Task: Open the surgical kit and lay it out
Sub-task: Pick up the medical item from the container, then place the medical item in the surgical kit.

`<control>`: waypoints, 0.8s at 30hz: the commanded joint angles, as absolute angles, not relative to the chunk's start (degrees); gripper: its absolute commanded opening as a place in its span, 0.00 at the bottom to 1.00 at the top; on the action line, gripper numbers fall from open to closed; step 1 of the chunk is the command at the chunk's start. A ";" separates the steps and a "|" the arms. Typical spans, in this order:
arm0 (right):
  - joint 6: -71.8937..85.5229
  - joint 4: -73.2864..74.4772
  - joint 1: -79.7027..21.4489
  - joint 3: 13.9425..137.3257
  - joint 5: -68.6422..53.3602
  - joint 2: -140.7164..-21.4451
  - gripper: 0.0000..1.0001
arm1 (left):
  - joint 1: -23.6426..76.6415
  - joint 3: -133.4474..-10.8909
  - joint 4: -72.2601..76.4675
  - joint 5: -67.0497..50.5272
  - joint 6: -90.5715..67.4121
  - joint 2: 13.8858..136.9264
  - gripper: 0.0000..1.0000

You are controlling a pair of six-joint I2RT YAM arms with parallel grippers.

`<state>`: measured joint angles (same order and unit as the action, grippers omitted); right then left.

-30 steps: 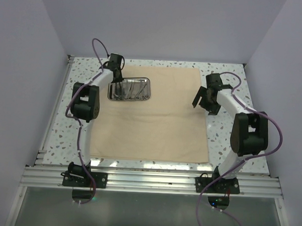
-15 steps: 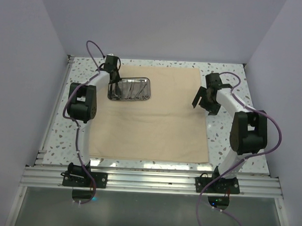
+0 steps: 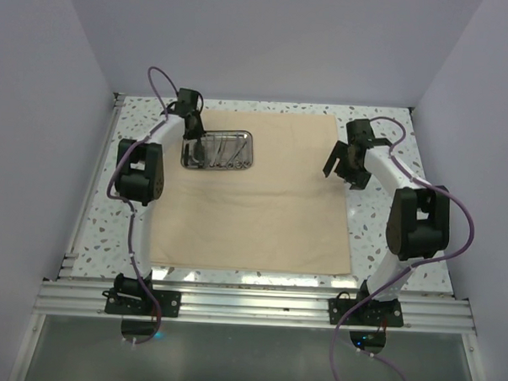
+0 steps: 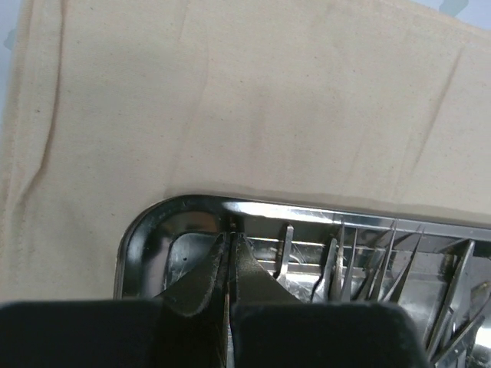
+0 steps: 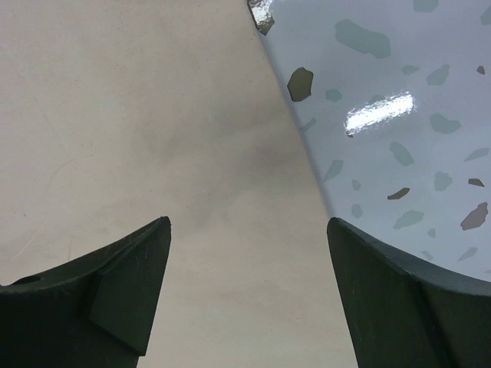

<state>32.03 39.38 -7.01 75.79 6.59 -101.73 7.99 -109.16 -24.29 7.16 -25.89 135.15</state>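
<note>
The beige cloth wrap lies spread flat on the table. The shiny steel tray sits on its far left part with several thin silver instruments in it. My left gripper reaches into the tray's left end. In the left wrist view its fingers are pressed together at the tray's rim, with a thin silver sliver between them; other instruments lie to the right. My right gripper hangs open and empty over the cloth's right edge, jaws wide apart.
The speckled white tabletop shows bare right of the cloth and also in the right wrist view. Purple walls close in three sides. An aluminium rail runs along the near edge.
My left gripper has closed at the tray's left end. The right gripper has stayed nearly in place. The tray and cloth have not moved.
</note>
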 commanded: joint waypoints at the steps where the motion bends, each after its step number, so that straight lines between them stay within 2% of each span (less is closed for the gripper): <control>1: 32.34 38.67 -6.94 78.49 6.59 -101.87 0.87 | 7.82 -113.11 -27.86 1.42 -24.52 135.36 0.00; 10: 31.55 38.32 -6.94 77.96 5.63 -100.73 0.87 | 8.26 -113.12 -28.91 0.44 -23.29 128.85 0.00; 13: 31.64 37.88 -7.03 76.91 5.36 -99.93 0.87 | 8.79 -109.79 -29.53 0.35 -22.33 123.69 0.00; 20: 31.55 36.74 -6.94 73.39 4.92 -96.86 0.87 | 12.30 -83.63 -24.26 2.46 -19.69 105.22 0.00; 24: 31.46 36.12 -7.03 71.02 4.66 -95.37 0.87 | 14.85 -72.71 -23.91 2.72 -20.13 97.75 0.00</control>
